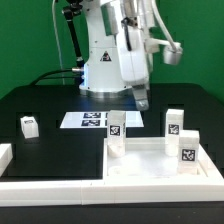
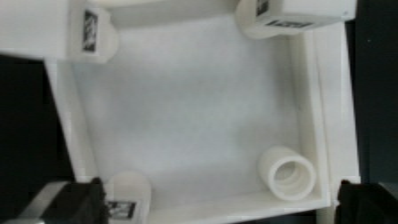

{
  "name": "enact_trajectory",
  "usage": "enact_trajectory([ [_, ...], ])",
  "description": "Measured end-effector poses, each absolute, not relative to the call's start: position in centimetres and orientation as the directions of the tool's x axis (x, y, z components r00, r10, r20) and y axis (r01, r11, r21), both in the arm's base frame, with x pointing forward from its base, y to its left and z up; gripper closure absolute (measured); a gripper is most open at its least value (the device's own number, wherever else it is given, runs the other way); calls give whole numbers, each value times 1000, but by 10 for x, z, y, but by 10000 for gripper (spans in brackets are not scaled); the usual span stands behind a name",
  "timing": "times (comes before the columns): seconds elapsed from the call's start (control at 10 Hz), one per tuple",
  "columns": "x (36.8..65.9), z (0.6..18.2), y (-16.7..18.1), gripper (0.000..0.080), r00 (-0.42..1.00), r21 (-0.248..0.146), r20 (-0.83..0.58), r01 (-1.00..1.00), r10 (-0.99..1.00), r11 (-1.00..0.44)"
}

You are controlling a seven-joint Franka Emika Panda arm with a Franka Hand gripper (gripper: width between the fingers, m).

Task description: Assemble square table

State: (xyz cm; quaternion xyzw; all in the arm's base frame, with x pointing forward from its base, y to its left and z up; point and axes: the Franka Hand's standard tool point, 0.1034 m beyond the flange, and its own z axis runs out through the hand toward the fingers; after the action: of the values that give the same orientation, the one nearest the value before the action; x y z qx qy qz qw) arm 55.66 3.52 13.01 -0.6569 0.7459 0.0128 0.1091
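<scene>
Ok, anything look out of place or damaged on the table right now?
Nothing looks damaged or spilled. Only one leg lies alone at the exterior view's left, apart from the tabletop, where one corner socket shows empty.

We see a flat green wall (image 1: 30, 40) filling the space behind the scene, evenly lit, with no windows in sight. Below it lies a matte black table surface (image 1: 45, 145), dark and plain. A thin flat white marker board (image 1: 78, 120) printed with black square tags rests on it toward the back. Long white border rails (image 1: 60, 187) run along the near edge. Soft light falls evenly, without hard shadows.
</scene>
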Motion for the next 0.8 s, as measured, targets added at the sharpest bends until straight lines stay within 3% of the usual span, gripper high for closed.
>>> enact_trajectory([
  [0.5,558,125,39,151,-115,-118,-175,-984,-978,137],
  [0.6,553,123,36,151,-49,-124,-165,-990,-985,70],
  [0.8,516,118,8,151,115,-139,-135,-986,-984,-96],
])
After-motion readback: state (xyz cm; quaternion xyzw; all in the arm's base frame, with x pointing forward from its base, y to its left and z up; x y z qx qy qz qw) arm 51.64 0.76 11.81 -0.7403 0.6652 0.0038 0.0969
